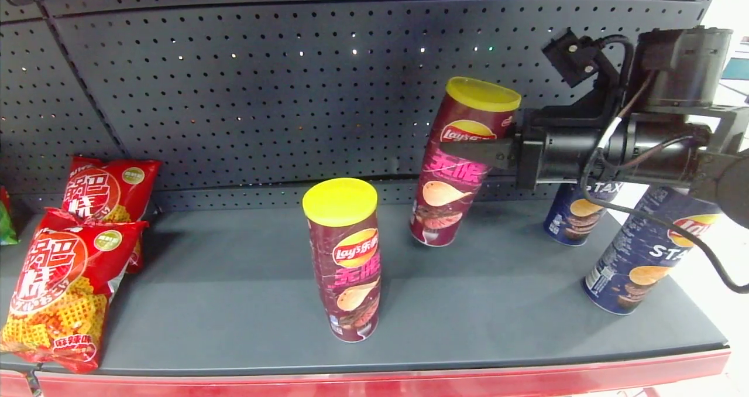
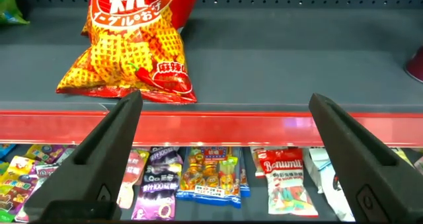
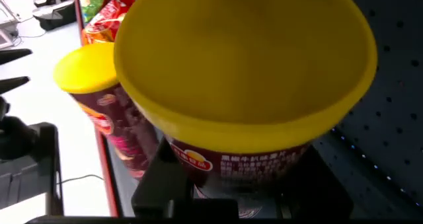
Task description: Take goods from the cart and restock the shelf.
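Observation:
A maroon chip can [image 1: 453,168] with a yellow lid leans tilted near the back of the grey shelf [image 1: 234,303], its base at or just above the surface. My right gripper [image 1: 463,151] is shut on its upper half from the right. In the right wrist view the held can [image 3: 244,59] has its lid close up. A second maroon can [image 1: 346,262] stands upright in front of it, also seen as the other can [image 3: 99,92]. My left gripper [image 2: 226,98] hangs open and empty before the shelf's red front edge [image 2: 264,128].
Two dark blue chip cans [image 1: 643,256] [image 1: 576,212] stand at the shelf's right end under my right arm. Red snack bags [image 1: 58,286] [image 1: 111,189] lie at the left; one bag [image 2: 132,45] faces my left gripper. Small packets [image 2: 211,178] fill the shelf below.

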Robot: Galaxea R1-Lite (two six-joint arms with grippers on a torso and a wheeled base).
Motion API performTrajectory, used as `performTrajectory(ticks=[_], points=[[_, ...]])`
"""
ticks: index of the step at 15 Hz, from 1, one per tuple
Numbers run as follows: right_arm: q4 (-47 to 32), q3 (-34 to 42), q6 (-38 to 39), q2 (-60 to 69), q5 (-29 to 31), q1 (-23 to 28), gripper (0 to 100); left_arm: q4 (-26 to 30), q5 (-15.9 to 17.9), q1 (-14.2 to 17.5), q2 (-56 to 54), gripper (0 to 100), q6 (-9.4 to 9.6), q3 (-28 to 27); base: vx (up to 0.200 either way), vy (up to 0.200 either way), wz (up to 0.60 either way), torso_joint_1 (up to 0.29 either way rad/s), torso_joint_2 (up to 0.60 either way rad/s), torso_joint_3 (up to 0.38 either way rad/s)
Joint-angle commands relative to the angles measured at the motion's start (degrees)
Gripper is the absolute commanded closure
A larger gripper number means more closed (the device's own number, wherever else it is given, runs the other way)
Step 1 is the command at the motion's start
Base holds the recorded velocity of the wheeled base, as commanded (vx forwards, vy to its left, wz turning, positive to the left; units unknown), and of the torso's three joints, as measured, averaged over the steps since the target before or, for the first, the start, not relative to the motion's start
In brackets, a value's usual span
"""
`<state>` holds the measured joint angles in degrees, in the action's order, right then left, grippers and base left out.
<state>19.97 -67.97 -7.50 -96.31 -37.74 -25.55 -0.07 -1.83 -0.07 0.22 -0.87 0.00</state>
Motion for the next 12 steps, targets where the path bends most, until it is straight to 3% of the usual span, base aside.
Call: performTrajectory(ticks=[1,9,12], points=[[-0.02,-3.13,0.11,-4.68,-0.14,0.24,100,-0.01,-0.02,-0.01,0.13,0,-0.01,0.0,0.0,0.0,0.0,0.0,0.0,0.0],[-0.37,-13.76,6.97,-12.33,-0.49,0.33,100,-0.01,-0.02,-0.01,0.13,0,-0.01,0.0,0.0,0.0,0.0,0.0,0.0,0.0],[-0.46,-14.99,9.08,-13.82,-3.39,-0.11,100,-0.1,-0.02,-0.01,0.13,0,-0.01,0.0,0.0,0.0,0.0,0.0,0.0,0.0]])
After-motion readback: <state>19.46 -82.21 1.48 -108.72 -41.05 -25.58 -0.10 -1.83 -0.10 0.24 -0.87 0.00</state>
